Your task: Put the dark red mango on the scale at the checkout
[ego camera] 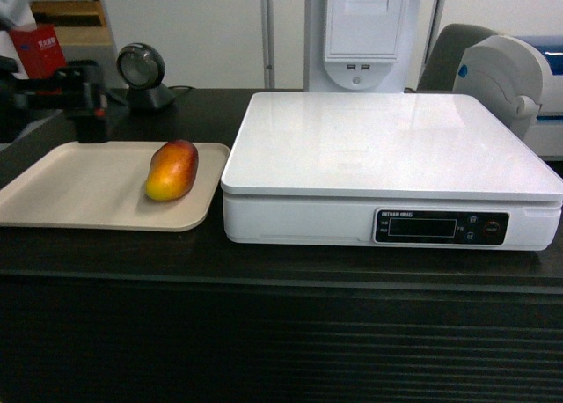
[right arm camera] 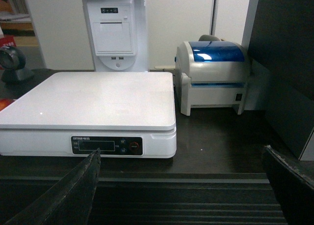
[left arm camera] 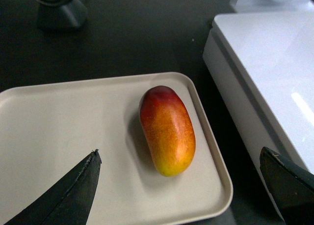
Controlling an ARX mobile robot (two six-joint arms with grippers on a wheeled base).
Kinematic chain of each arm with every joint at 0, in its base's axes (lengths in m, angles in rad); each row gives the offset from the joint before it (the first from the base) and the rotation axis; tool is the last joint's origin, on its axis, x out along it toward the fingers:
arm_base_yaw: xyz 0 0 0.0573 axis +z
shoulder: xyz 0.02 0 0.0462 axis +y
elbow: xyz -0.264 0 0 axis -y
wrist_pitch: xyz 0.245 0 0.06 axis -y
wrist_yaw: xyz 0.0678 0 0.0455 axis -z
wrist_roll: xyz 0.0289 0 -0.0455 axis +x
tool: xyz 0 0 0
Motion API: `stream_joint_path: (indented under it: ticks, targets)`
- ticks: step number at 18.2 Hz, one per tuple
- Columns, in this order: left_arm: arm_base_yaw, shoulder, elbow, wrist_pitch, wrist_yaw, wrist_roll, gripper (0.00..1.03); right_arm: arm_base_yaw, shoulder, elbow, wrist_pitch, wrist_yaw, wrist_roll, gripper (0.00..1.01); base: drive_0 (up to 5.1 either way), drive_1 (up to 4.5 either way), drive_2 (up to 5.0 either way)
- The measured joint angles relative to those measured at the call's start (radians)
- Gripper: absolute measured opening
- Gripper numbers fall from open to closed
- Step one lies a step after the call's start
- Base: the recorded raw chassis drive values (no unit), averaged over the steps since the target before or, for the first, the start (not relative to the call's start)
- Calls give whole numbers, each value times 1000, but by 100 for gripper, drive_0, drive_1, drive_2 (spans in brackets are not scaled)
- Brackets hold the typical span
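The dark red mango (ego camera: pixel 172 170) sits on the beige tray (ego camera: pixel 70 192), left-centre of the head view, beside the scale (ego camera: pixel 387 148). The left gripper (left arm camera: pixel 181 185) is spread wide above it. Only the right wrist view shows the right gripper (right arm camera: pixel 186 185), wide too.

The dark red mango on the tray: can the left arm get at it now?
Probably yes. The dark red mango lies alone on the beige tray, nothing over it, and the left end effector is open above it.
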Motion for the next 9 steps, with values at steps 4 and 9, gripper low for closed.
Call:
stream_joint_path:
  ticks: [4,9]
  targets:
    - [-18,328,343,-187,-21,84,98,0,0,0,0,0,0,98,0,0,0]
    - [-20,389,424,-224,-32,94,98,0,0,0,0,0,0,98,0,0,0]
